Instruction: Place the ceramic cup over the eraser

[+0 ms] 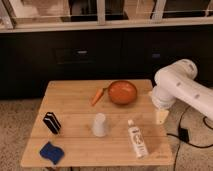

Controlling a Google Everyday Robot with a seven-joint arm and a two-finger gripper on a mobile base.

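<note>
The ceramic cup (100,124) is a small pale tumbler standing on the wooden table (75,107), near the front middle, wider at its base than at its top. The eraser (51,122) is a black block with white stripes at the table's left side, two to three hand widths left of the cup. My gripper (161,116) hangs from the white arm (180,87) with its beige tips pointing down, at the table's right edge. It is well right of the cup and holds nothing that I can see.
An orange bowl (122,92) sits at the back middle with a carrot (98,96) beside it on the left. A white tube (136,141) lies at the front right. A blue wavy-edged flat piece (52,152) lies at the front left corner. A dark cabinet wall stands behind the table.
</note>
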